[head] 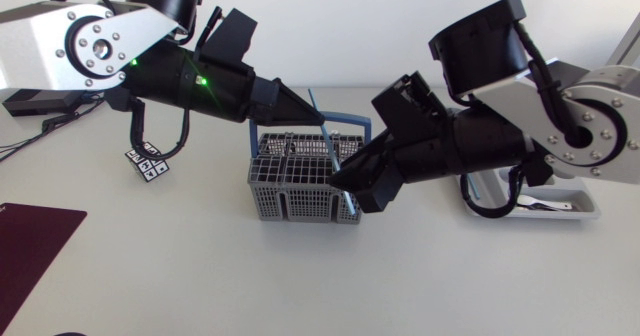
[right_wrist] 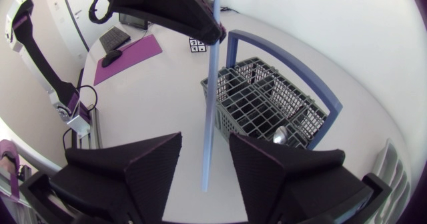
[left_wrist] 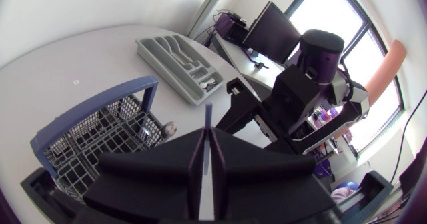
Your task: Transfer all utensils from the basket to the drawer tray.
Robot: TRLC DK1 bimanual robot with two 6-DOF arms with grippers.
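Far left, near edge: dark mat point(head: 30, 244) flat on the table; right of it and farther back, a small marker card point(head: 146, 164).

Left arm comes in from the left and slants down toward the middle; left claw point(head: 308, 104) narrow, clamped on the upper part of a thin blue utensil point(head: 325, 134); the left wrist view shows both fingers pressed flat on the strip, its top end poking out past the tips.

Utensil is held roughly upright above the basket point(head: 290, 204), toward the basket's right side.

Basket: grey mesh with a blue hoop handle, standing mid-table; a spoon point(left_wrist: 167, 127) lies inside it, which compartment I cannot tell.

Right arm comes in from the right and reaches to the basket's right end; right claw point(right_wrist: 207, 147) wide; the utensil's lower end hangs between its fingers point(right_wrist: 150, 161) with a gap on each side, touching neither.

Far right: tray point(head: 590, 214) on the table, partly hidden behind the right arm, well apart from the basket; some cutlery already lies in it.
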